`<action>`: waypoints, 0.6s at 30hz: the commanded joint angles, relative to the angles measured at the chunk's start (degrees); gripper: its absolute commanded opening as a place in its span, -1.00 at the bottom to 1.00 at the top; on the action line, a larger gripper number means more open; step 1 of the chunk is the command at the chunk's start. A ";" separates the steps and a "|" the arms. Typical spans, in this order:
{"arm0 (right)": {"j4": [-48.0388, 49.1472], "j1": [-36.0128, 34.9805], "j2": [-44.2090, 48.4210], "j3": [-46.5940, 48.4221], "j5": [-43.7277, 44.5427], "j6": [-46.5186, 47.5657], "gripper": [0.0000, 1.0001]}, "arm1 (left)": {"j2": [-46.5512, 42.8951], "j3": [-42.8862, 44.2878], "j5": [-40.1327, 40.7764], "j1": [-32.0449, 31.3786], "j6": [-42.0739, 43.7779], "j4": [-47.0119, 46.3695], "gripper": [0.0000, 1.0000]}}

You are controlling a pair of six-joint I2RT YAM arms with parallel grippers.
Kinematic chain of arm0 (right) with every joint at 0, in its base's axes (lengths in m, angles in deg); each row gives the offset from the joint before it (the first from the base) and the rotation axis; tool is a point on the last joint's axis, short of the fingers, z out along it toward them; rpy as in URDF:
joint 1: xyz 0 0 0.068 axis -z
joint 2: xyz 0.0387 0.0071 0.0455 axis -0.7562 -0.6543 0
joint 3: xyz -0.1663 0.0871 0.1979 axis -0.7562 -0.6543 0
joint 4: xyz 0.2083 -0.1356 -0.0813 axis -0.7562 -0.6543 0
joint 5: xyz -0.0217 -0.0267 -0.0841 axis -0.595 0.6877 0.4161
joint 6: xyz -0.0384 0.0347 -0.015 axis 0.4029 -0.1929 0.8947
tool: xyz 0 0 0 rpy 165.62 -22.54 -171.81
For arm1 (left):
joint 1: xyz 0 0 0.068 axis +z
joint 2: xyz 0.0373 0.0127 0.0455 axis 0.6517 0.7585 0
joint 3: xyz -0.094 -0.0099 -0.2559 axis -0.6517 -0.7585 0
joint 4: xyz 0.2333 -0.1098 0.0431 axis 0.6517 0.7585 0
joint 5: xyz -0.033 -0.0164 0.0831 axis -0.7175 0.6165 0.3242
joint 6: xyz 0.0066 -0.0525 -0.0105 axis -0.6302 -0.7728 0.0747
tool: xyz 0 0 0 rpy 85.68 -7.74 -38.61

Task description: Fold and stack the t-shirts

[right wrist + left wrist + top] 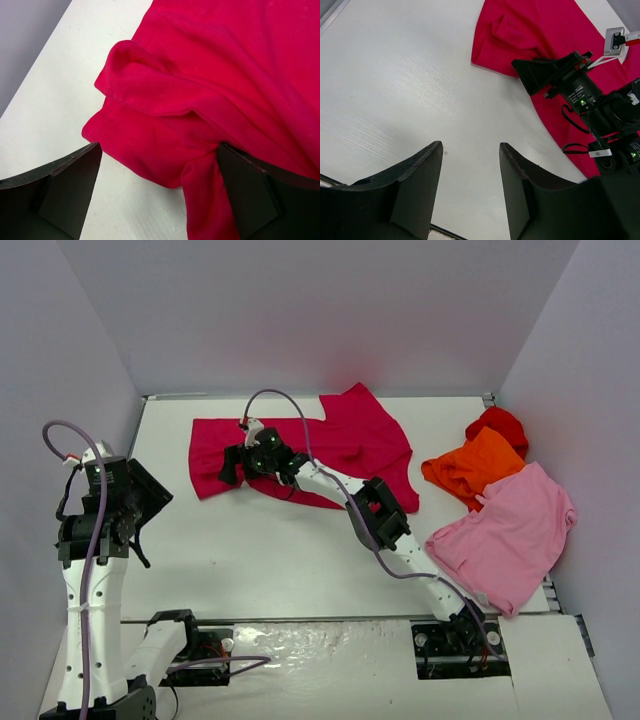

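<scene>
A raspberry-red t-shirt (345, 435) lies spread at the back middle of the white table (260, 560). My right arm reaches across it to its left end. There my right gripper (233, 466) stands open just above the cloth. In the right wrist view a bunched, folded-over edge of this shirt (165, 100) lies between and ahead of the wide-apart right gripper (160, 146). Nothing is gripped. My left gripper (148, 496) hangs raised at the table's left side. It is open and empty (470, 150) over bare table, looking at the shirt (535, 30) and the right gripper (540, 75).
An orange shirt (470, 468), a bright red one (498, 425) and a pale pink one (510, 535) lie crumpled in a heap at the right edge. Grey walls close in the table on the left, back and right. A purple cable loops over the right arm.
</scene>
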 commanded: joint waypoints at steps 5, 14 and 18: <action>-2.50 -0.23 5.66 -10.16 -2.99 -2.40 0.96 | 0.42 1.07 -0.31 0.36 0.99 -3.34 -0.07; -3.06 -5.31 14.31 -26.68 -3.47 -2.14 0.96 | -0.13 1.28 -0.66 0.36 1.10 -3.86 -0.07; -3.19 -9.99 16.26 -31.70 -4.94 -2.43 0.96 | -0.26 1.85 -0.53 0.41 1.95 -3.44 -0.08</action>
